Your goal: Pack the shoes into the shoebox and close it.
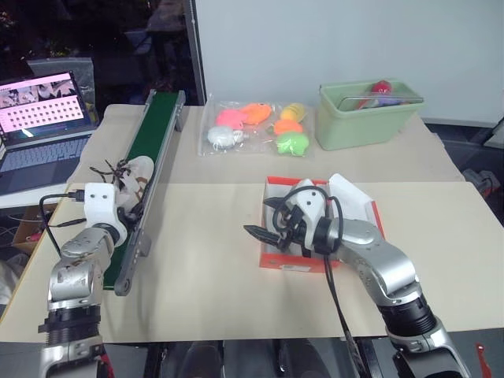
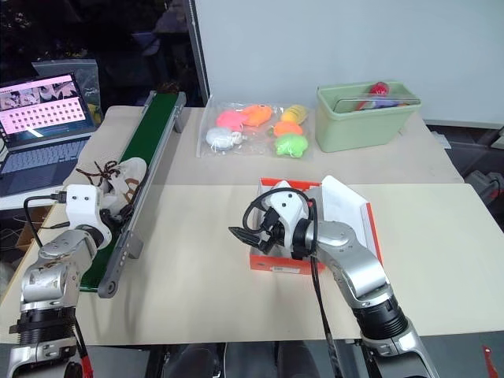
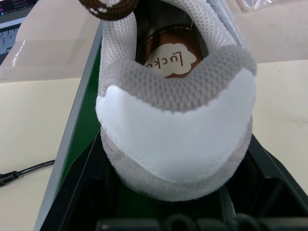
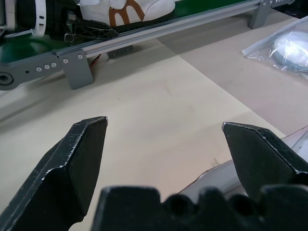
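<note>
Left wrist view: shoe (image 3: pixel 175 125) heel between left tool's fingers.

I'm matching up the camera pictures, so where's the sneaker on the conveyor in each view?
Left eye: sneaker far left, on the belt.
Right eye: far left again, on the belt.
Left wrist: close up, heel towards the camera.
Right wrist: far across the table, side-on.
Shared landmark: the green conveyor belt.

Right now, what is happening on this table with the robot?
The left gripper is around the heel of a shoe lying on the green conveyor belt; whether it grips it yet is unclear. The right gripper hangs open by the open shoebox, holding nothing. The lid is up.
</note>
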{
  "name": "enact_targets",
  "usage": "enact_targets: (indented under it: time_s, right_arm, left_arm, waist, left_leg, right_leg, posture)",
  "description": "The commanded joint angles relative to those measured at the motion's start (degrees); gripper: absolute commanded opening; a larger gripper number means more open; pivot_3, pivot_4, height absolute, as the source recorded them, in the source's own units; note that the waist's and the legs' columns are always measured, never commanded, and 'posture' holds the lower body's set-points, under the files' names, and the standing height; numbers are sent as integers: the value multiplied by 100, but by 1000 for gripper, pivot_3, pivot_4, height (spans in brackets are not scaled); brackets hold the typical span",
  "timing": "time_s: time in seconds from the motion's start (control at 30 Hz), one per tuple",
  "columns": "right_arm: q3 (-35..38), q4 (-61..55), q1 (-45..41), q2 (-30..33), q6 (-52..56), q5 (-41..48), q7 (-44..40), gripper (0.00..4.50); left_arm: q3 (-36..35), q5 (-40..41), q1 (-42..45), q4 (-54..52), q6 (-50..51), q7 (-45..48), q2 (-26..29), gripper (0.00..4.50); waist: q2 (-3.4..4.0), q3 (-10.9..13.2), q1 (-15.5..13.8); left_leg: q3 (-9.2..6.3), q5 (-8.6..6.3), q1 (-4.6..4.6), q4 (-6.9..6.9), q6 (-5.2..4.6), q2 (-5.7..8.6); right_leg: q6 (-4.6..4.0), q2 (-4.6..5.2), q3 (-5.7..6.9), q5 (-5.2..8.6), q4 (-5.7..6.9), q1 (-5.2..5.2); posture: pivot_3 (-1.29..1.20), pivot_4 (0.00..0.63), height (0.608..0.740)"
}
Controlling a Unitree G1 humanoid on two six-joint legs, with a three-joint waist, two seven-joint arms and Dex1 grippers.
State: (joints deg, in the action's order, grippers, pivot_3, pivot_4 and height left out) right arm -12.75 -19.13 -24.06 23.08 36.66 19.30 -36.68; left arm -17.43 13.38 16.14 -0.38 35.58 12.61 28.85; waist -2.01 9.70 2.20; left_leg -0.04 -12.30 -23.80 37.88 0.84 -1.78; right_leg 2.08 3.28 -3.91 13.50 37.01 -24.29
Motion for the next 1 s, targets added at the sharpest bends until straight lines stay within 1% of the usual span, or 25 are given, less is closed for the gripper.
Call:
enact_targets:
  time_s: [0.03,0.1,0.2,0.27,0.33,0.4,0.43,0.5,0.57,0.63,0.83,0.93,1.0]
  right_arm:
    - [151,-131,-166,-37,1,60,22,4500]
    - [155,-89,-197,-60,8,60,37,4500]
    - [177,32,-281,-158,9,48,118,4500]
    - [421,162,-405,-413,275,269,338,4500]
    - [1152,482,-748,-1043,1103,1031,861,4500]
    - [2167,947,-1203,-1728,2052,2153,1496,4500]
    - [2618,1183,-1408,-1966,2394,2653,1766,4500]
    - [3335,1692,-1781,-2239,2940,3404,2200,4500]
    - [3784,2170,-2066,-2336,3271,3903,2542,4500]
    - [3933,2404,-2220,-2351,3389,4088,2767,4500]
    - [3747,2604,-2362,-2394,3293,4039,2940,4500]
    - [3742,2676,-2451,-2568,3107,4033,2985,4500]
    - [3737,2682,-2505,-2743,2796,3952,3044,4500]
  left_arm:
    - [99,-140,233,-411,-189,-139,-25,2655]
    - [272,-347,283,-594,-476,-279,-87,2655]
    - [688,-879,360,-994,-1335,-612,-327,2655]
    - [1010,-1299,310,-1150,-1794,-735,-367,2655]
    - [1396,-1544,268,-1320,-2144,-688,-469,2655]
    - [1734,-1486,222,-1508,-2259,-449,-641,2655]
    - [1870,-1416,189,-1603,-2272,-314,-719,2655]
    - [2069,-1288,168,-1732,-2235,-90,-868,2655]
    - [2247,-1193,187,-1837,-2128,91,-1009,2655]
    - [2359,-1115,227,-1889,-2033,241,-1110,2655]
    - [2536,-1038,502,-1885,-1923,551,-1277,2655]
    - [2665,-979,685,-1823,-1868,750,-1352,2655]
    - [2725,-841,792,-1839,-1702,884,-1464,2655]
  waist:
    - [0,0,0]
    - [0,0,-3]
    - [-1,0,-29]
    - [-1,0,-50]
    - [-1,0,-29]
    - [-1,0,-15]
    - [-1,0,-11]
    - [-1,-1,-5]
    - [-1,0,-1]
    - [0,-1,-2]
    - [0,-1,49]
    - [1,-1,54]
    - [1,-1,50]
  left_leg:
    - [0,0,0,0,0,0]
    - [0,0,0,0,0,0]
    - [0,0,-1,0,0,2]
    - [1,0,-4,0,0,4]
    - [1,0,-3,0,1,3]
    - [3,0,-2,0,1,0]
    - [3,0,0,0,1,0]
    - [3,0,-1,0,1,-3]
    - [3,0,-4,-1,0,-4]
    - [2,0,-10,-1,0,-2]
    - [2,0,-24,-1,-2,2]
    - [2,0,-21,-1,-2,-1]
    - [2,0,-20,-1,-2,-2]
  right_leg:
    - [0,0,0,0,0,0]
    - [0,0,0,0,0,0]
    - [0,2,0,0,-2,1]
    - [-1,5,0,-1,-3,0]
    - [-2,4,-2,-1,-1,-1]
    - [-4,5,-5,-3,6,-1]
    - [-5,6,-5,-3,8,0]
    - [-6,7,-5,-5,11,-1]
    - [-6,5,-3,-5,13,-1]
    - [-6,5,1,-5,13,-1]
    - [-4,3,0,-4,10,-10]
    - [-3,-3,0,-4,7,-10]
    - [-3,-4,0,-4,6,-10]
  posture:
    - [0,150,729]
    - [0,150,729]
    - [0,150,729]
    - [0,150,729]
    - [0,150,729]
    - [0,150,729]
    - [0,150,729]
    - [0,150,729]
    - [0,150,729]
    - [0,150,729]
    - [0,150,729]
    - [0,150,729]
    - [0,150,729]
